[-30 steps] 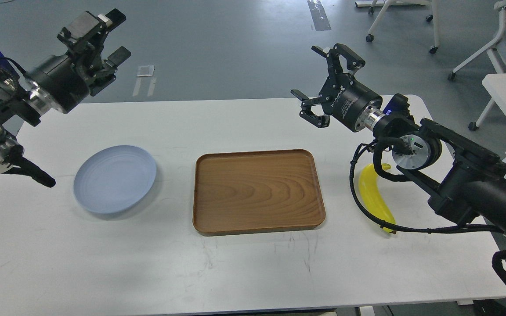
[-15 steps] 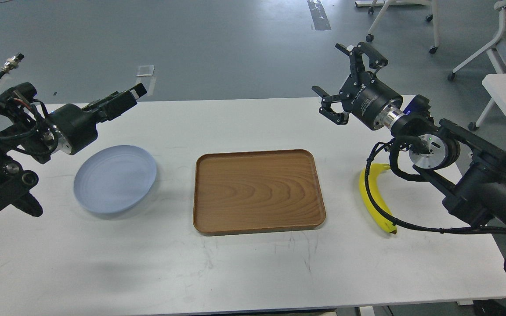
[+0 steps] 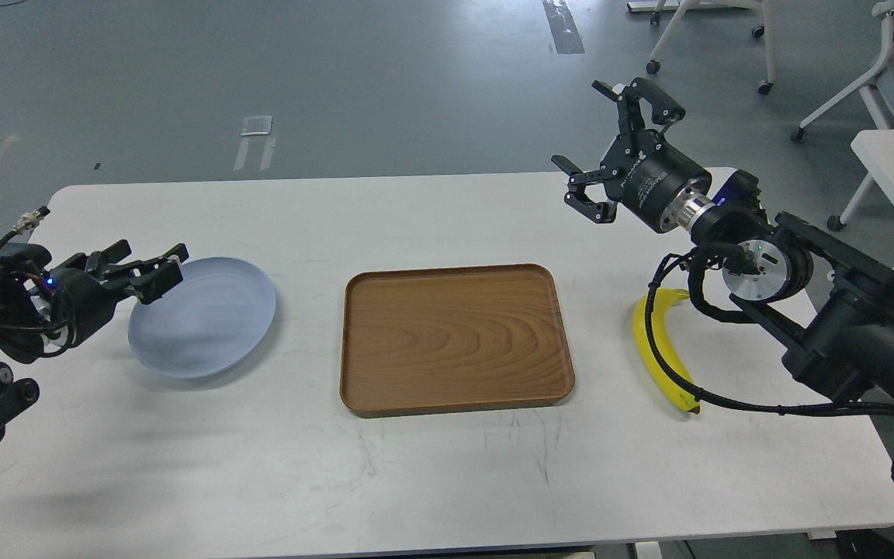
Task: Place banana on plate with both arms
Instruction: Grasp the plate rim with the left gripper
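1. The white counter (image 3: 431,473) carries everything.
2. A brown wooden tray (image 3: 456,338) lies in the middle, with nothing on it.
3. The plate (image 3: 210,322) lies left of the tray; the left gripper (image 3: 154,268) is at its left rim, fingers wide apart, holding nothing.
4. The right gripper (image 3: 606,144) hovers high, fingers wide apart.
5. The banana (image 3: 649,349) lies on the counter right of the tray, under the right arm's cable.

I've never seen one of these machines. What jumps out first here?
A brown wooden tray sits mid-table, with a pale blue plate to its left and a bright yellow banana to its right. The left pincer hangs at the plate's edge; the right pincer is raised, open and empty.
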### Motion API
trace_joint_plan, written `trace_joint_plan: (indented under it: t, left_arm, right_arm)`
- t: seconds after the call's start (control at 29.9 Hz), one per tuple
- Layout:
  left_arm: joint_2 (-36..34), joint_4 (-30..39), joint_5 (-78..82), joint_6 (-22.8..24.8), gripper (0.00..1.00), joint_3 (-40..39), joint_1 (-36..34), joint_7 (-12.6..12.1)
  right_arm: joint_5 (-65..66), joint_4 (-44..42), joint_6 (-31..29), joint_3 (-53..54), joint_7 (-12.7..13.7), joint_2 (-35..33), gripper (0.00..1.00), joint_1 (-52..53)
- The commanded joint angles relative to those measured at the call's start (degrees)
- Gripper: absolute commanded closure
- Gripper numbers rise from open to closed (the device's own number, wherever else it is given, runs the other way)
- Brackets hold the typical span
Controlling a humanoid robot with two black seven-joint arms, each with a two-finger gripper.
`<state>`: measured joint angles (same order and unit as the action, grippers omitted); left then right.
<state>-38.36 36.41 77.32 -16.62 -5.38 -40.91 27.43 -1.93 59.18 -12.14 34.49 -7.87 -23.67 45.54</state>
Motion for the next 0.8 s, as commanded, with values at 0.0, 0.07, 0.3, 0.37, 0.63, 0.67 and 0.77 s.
trace_joint_plan:
  t: [0.0, 0.07, 0.3, 0.37, 0.63, 0.67, 0.77]
  left_arm:
    - [2.3, -5.6, -0.5, 0.0, 0.02, 1.6, 0.2, 0.6]
    - [3.3, -6.6, -0.6, 0.2, 0.02, 1.9, 0.3, 0.6]
    - [3.4, -6.9, -3.7, 1.2, 0.02, 2.0, 2.4, 0.6]
    - [3.1, -6.9, -4.3, 2.5, 0.02, 2.0, 2.8, 0.6]
    - [3.3, -7.0, -5.9, 5.1, 0.03, 2.0, 3.0, 0.6]
    - [3.3, -7.0, -6.1, 5.2, 0.03, 2.0, 3.1, 0.6]
    - [3.4, -7.2, -6.4, 5.4, 0.10, 2.0, 3.8, 0.6]
  right_arm:
    - [0.0, 0.0, 0.0, 0.0, 0.0, -0.2, 0.00, 0.1]
    - [0.0, 0.1, 0.0, 0.0, 0.0, -0.2, 0.00, 0.1]
    - [0.2, 0.1, 0.0, 0.0, 0.0, -0.3, 0.00, 0.0]
    - [0.2, 0.1, 0.0, -0.1, 0.0, -0.3, 0.00, 0.0]
    - [0.2, 0.1, 0.0, -0.2, 0.0, -0.3, 0.00, -0.1]
    - [0.2, 0.1, 0.0, -0.2, 0.0, -0.3, 0.00, -0.1]
    - [0.2, 0.1, 0.0, -0.2, 0.0, -0.4, 0.00, -0.1]
